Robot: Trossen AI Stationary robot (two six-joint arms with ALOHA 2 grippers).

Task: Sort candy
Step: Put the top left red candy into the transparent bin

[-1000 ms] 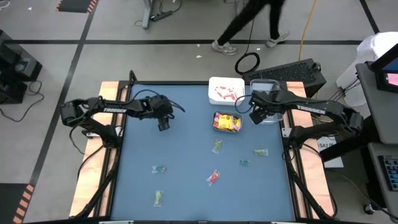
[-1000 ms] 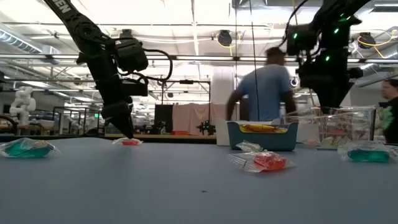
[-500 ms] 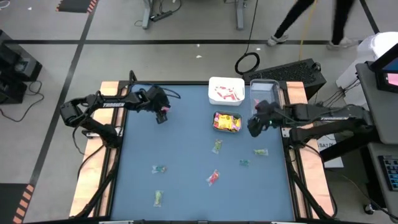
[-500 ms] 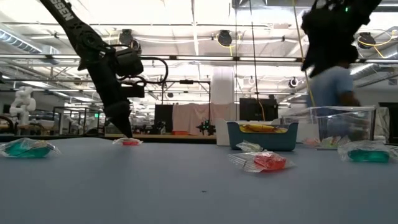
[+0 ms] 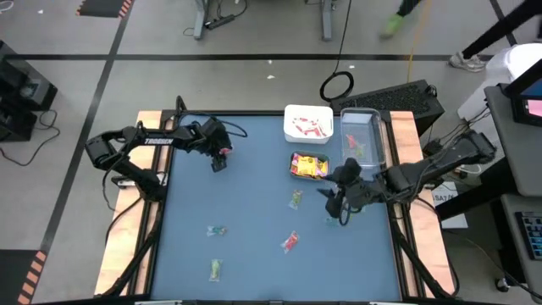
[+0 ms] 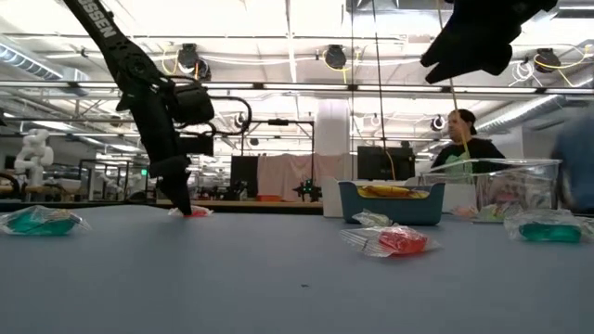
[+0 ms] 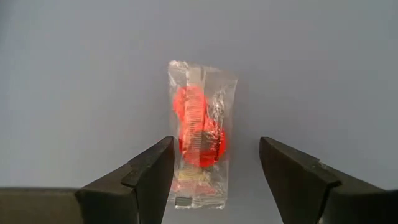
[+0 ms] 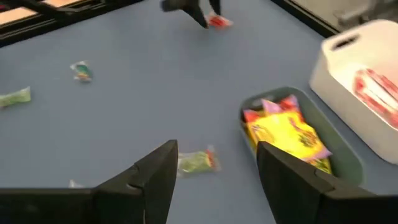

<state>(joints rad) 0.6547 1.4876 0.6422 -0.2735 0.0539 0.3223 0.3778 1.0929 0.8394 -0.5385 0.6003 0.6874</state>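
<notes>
Across the blue table (image 5: 254,203) scattered candy (image 5: 290,241) lies, both end effectors spread wide, a person (image 6: 464,148) walking behind.

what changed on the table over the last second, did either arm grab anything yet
The right gripper swung from over the clear container out over the mat near the loose green candies, open and empty. The left gripper shifted slightly toward the table's far edge and came down over the red candy, fingers open either side; nothing grabbed. The candies, the white container and the teal container stayed put.
</notes>
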